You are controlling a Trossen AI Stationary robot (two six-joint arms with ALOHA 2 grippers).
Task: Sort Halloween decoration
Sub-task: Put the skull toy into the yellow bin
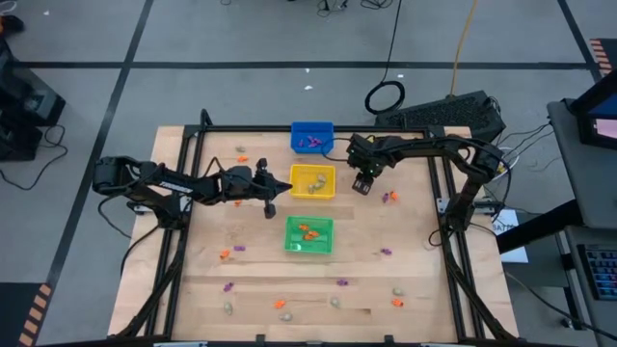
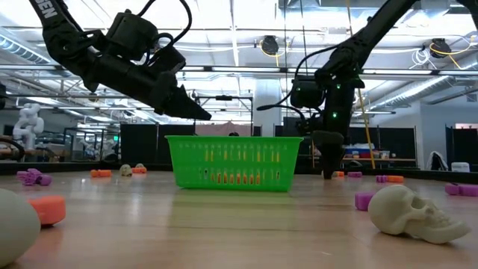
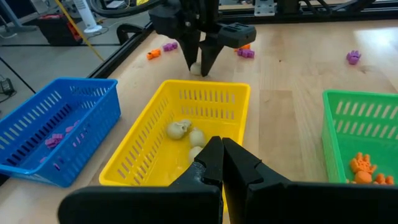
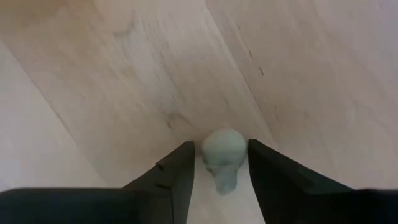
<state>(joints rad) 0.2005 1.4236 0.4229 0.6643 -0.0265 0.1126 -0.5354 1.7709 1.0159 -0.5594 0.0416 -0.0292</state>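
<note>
My right gripper (image 4: 221,168) points down at the table just right of the yellow bin (image 1: 311,180). It is open, with one finger on each side of a pale beige skull trinket (image 4: 224,158) that lies on the wood; a thin gap shows beside it. The left wrist view shows this same gripper (image 3: 200,65) beyond the bin. My left gripper (image 3: 221,155) is shut and empty, and it hovers over the yellow bin's left side. That bin holds several beige skulls (image 3: 186,132). Orange pieces (image 3: 367,169) lie in the green bin (image 1: 308,234) and purple ones (image 3: 56,138) in the blue bin (image 1: 311,136).
More trinkets lie scattered on the wooden table: purple (image 1: 386,252) and orange (image 1: 225,253) in the middle, beige (image 1: 335,301) and others along the near edge, and a skull (image 2: 418,213) close to the low camera. A black frame (image 1: 193,145) borders the table. Wood with scattered trinkets lies between the bins and the near edge.
</note>
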